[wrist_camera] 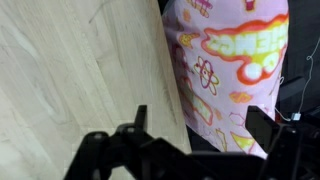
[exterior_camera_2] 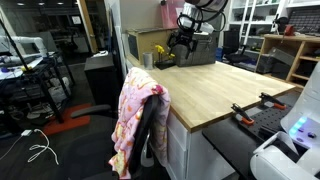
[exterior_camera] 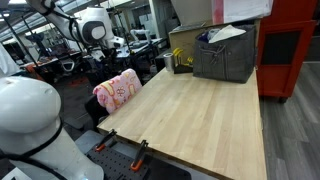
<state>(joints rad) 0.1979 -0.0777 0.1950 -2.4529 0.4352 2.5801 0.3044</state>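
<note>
One pink cloth [wrist_camera: 235, 60] hangs on a chair [exterior_camera_2: 150, 130], and the gripper [wrist_camera: 200, 125] looks down at it with its fingers wide apart.
The cloth drapes over the chair back, just beside the edge of the wooden table [wrist_camera: 70, 70]. In the wrist view it sits at 1 o'clock from the gripper, and the table at 10 o'clock. The gripper holds nothing. This looks like the reaching step. A grab would need the gripper low over the cloth, with one finger on each side of a fold.
</note>
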